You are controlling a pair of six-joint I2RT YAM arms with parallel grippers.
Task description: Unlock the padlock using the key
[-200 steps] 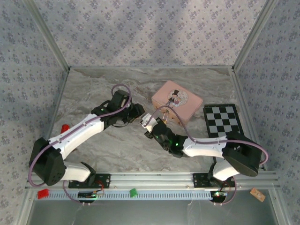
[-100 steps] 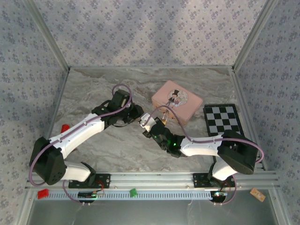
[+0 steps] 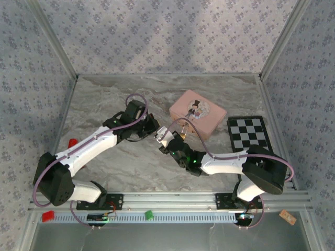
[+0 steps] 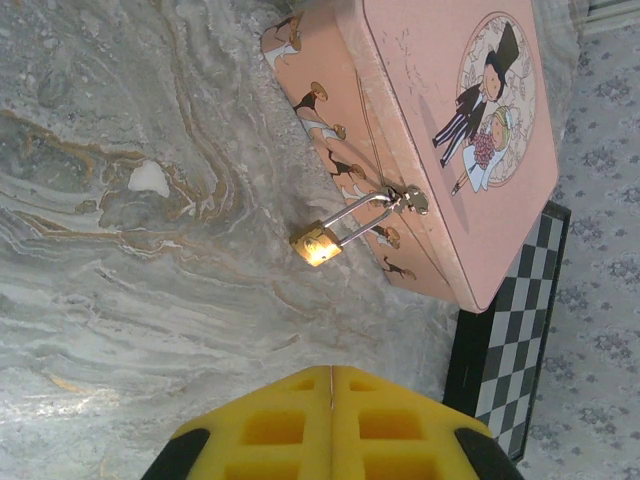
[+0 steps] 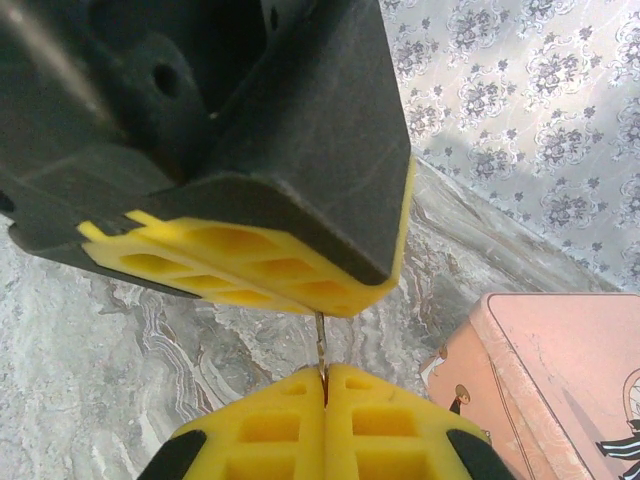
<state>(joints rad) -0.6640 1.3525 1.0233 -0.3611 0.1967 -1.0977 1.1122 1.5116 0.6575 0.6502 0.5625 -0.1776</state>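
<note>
My right gripper (image 5: 325, 392) is clenched on the key (image 5: 320, 345). Its thin blade stands straight up from the seam between my pads and meets the underside of my left gripper (image 4: 332, 390), just ahead of the right jaws. The left jaws are pressed together, but I cannot tell whether they pinch the key's end. Well ahead of the left jaws, the padlock (image 4: 316, 244) hangs by its shackle from the clasp of the pink box (image 4: 440, 120).
</note>
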